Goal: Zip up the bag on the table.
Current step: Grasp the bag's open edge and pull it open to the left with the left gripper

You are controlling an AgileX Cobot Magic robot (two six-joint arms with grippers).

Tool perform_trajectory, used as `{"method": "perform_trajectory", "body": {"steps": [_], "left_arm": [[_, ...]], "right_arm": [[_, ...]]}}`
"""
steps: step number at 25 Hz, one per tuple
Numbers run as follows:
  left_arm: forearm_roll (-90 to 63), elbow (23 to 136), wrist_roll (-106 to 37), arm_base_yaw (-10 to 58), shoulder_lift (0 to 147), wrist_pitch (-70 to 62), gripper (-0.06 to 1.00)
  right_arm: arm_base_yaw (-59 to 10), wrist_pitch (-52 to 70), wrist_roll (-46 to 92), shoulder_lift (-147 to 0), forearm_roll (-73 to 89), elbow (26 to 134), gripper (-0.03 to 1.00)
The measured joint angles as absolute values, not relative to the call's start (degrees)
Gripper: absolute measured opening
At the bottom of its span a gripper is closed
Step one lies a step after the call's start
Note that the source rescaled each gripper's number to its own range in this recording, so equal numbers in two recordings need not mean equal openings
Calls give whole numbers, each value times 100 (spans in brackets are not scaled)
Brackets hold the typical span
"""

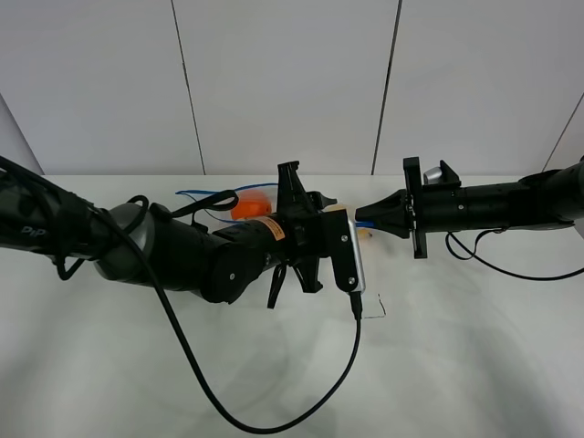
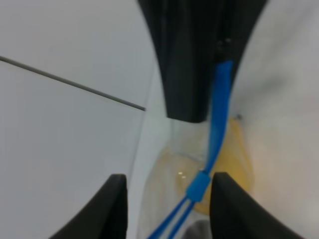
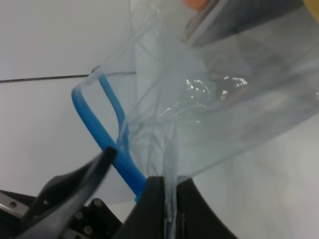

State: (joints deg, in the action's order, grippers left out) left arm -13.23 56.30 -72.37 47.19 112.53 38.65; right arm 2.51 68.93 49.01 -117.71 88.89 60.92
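Note:
The clear bag [image 1: 224,203] lies on the white table [image 1: 474,365], mostly hidden behind my left arm; an orange [image 1: 248,206] shows through it. Its blue zip strip [image 2: 219,114] runs between both grippers. My left gripper [image 2: 169,209] is open, its fingers on either side of the blue slider [image 2: 199,184], with a yellow fruit [image 2: 234,154] behind. In the high view it [image 1: 336,215] sits mid-table. My right gripper [image 1: 367,219] is shut on the bag's end by the strip; it also shows in the right wrist view [image 3: 169,186], pinching crinkled plastic [image 3: 199,114].
My left arm's black cable [image 1: 274,415] loops over the near table. My right arm's cable [image 1: 511,265] trails at the right. A small clear-white corner [image 1: 376,308] lies under the left wrist camera. A paneled wall [image 1: 292,82] stands behind.

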Motion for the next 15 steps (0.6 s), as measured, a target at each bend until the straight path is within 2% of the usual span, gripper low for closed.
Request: {"method": "perform_trajectory", "body": {"steps": [15], "left_arm": [[-788, 5591, -7020, 4719, 11253, 3888, 50]], "right_arm": [[251, 6893, 4901, -11771, 8889, 6092, 0]]}}
